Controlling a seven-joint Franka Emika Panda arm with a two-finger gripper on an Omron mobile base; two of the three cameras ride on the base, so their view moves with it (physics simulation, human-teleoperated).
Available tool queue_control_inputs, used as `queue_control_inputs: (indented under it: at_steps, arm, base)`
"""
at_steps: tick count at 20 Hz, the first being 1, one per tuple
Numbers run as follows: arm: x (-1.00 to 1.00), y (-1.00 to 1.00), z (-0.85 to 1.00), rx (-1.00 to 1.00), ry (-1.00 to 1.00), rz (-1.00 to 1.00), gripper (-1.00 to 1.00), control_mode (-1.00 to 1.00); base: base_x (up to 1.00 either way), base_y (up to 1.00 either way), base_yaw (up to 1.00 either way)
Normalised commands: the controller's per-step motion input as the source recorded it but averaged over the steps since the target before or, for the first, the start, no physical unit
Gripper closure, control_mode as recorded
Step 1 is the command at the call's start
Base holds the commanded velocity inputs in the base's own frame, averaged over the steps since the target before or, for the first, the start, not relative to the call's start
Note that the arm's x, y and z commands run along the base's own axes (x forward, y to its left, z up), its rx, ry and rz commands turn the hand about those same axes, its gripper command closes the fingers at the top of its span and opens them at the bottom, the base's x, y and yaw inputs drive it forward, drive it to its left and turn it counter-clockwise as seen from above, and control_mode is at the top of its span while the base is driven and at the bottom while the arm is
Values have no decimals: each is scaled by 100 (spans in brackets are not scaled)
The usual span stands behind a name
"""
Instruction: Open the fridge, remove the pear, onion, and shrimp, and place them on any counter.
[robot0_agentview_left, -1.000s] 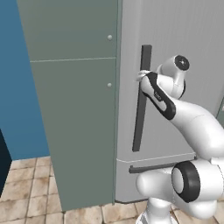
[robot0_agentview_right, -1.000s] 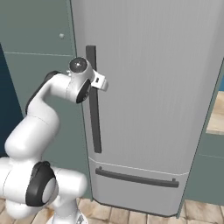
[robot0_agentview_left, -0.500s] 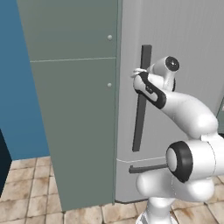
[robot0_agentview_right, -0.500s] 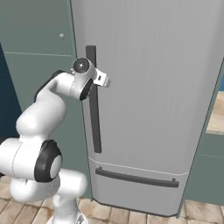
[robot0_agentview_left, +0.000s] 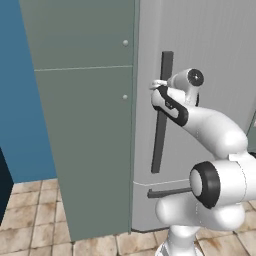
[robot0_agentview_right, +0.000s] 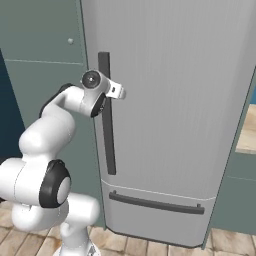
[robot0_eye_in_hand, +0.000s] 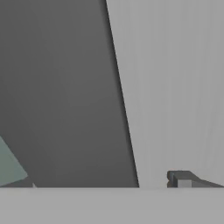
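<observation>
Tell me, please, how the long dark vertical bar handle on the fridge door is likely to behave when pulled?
The long dark vertical bar handle looks stiff and straight, so it should not flex. Its smooth finish may be slippery. The tall light-grey brushed-metal fridge is shut, its door large, so it will probably swing heavily. The open end effector is at the handle's upper part.

Tall brushed-metal fridge (robot0_agentview_right: 170, 100), door apparently shut, dark vertical bar handle (robot0_agentview_right: 107, 120), bottom drawer (robot0_agentview_right: 155, 212)

Fridge (robot0_agentview_right: 170, 100) right of cabinet (robot0_agentview_left: 85, 125), touching side by side. Bar handle (robot0_agentview_right: 106, 115) upright near fridge left edge. Drawer handle (robot0_agentview_right: 156, 204) below, lying across. Gripper (robot0_agentview_right: 120, 92) at upper handle.
</observation>
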Motion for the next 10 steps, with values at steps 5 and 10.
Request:
queue_control_inputs:
  at_steps: [5,10]
  arm:
    - [33,0,-14,0,0,-2,100,-100]
    - [2,0,-4,0,0,0,100,-100]
  base:
    - [0,0,0]
    - [0,0,0]
